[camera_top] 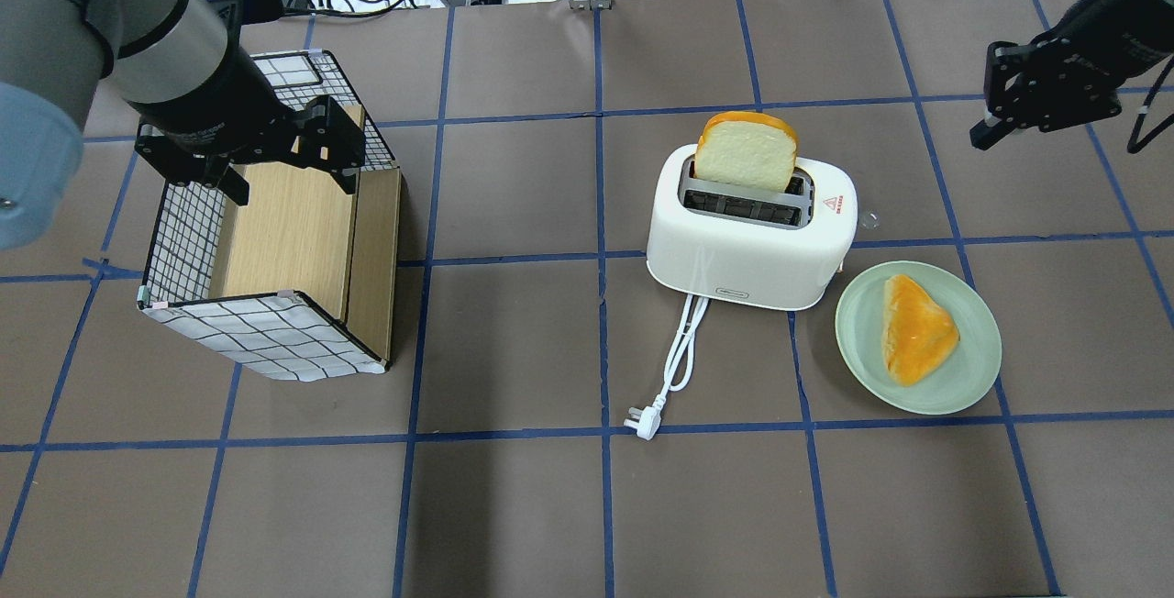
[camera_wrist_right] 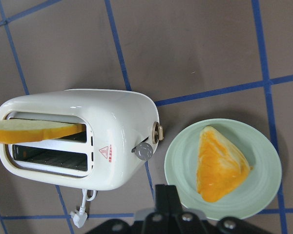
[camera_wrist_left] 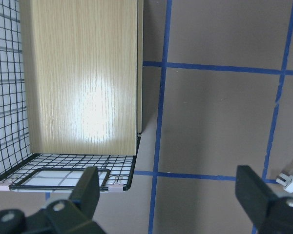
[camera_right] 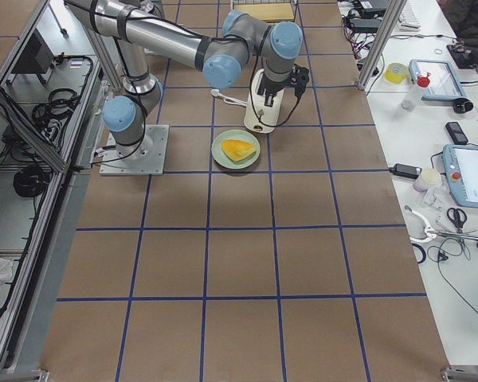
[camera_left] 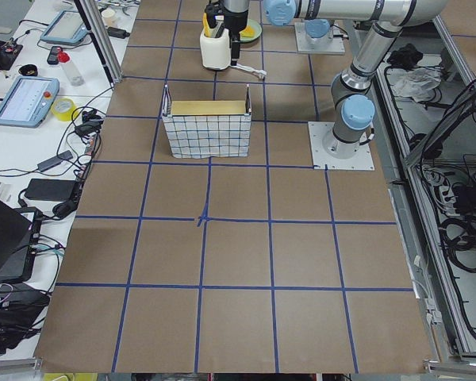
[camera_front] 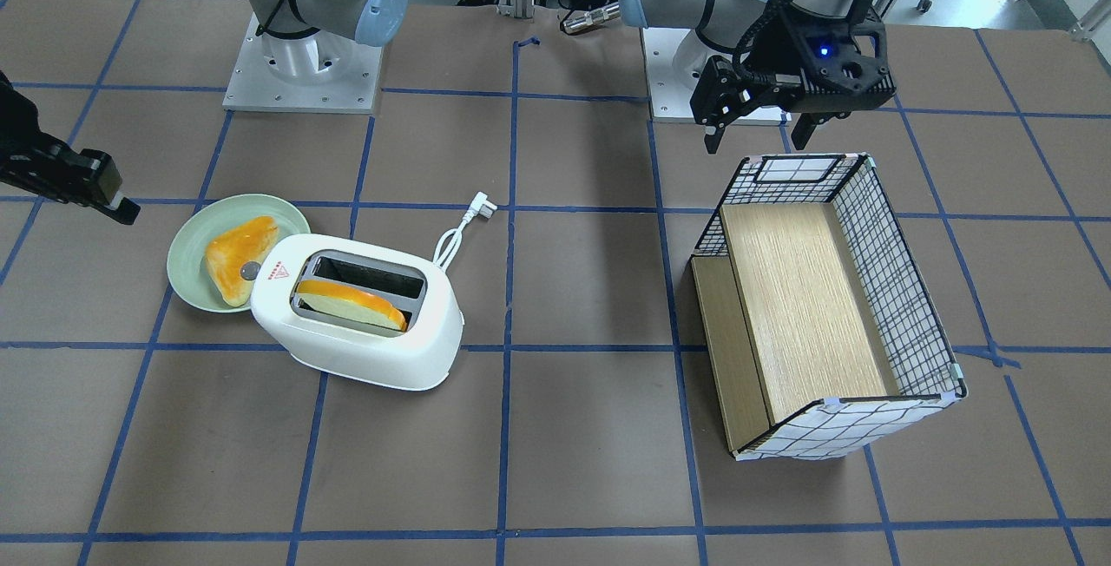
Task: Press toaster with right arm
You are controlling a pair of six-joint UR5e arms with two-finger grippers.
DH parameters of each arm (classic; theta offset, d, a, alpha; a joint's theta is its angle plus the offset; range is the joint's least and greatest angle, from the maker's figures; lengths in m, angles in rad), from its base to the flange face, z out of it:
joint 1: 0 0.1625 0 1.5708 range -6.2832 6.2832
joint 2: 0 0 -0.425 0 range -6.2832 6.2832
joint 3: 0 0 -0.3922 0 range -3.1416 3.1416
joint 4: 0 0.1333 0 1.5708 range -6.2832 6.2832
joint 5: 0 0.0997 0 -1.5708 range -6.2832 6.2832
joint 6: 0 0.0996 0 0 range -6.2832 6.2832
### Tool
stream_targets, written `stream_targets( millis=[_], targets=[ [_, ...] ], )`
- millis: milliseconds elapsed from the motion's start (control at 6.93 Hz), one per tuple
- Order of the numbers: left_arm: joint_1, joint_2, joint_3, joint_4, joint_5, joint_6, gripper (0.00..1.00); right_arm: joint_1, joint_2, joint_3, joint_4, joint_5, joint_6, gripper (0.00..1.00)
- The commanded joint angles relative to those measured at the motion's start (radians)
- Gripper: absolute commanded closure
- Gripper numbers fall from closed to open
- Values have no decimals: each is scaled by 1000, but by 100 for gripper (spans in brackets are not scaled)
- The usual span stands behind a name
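The white two-slot toaster (camera_top: 747, 249) stands on the table with a slice of bread (camera_top: 745, 150) upright in one slot. Its small grey round button (camera_wrist_right: 143, 151) sticks out of the end that faces the green plate (camera_top: 972, 378). It also shows in the front view (camera_front: 364, 332) and in the right wrist view (camera_wrist_right: 112, 122). My right gripper (camera_top: 983, 135) is shut and empty. It hangs in the air to the side of the toaster's button end, apart from it, and shows at the front view's left edge (camera_front: 121, 210). My left gripper (camera_front: 757, 141) is open and empty over the basket's back rim.
The green plate holds a second piece of bread (camera_top: 917, 327) next to the toaster. The toaster's white cord and plug (camera_top: 647, 419) lie on the table, unplugged. A wire basket (camera_top: 266, 337) with a wooden floor stands under my left arm.
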Motion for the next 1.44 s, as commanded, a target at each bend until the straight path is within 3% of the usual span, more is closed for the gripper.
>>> stream_targets(
  millis=[0, 144, 289, 1299],
  targets=[
    [0, 0, 0, 0, 0, 0, 0, 45, -27, -61, 12, -126, 21, 40],
    [0, 0, 0, 0, 0, 0, 0, 77, -27, -78, 2, -154, 46, 5],
    [0, 0, 0, 0, -1, 0, 0, 111, -26, -93, 0, -174, 89, 0],
    [0, 0, 0, 0, 0, 0, 0, 385, -3, -101, -113, -225, 431, 0]
  ],
)
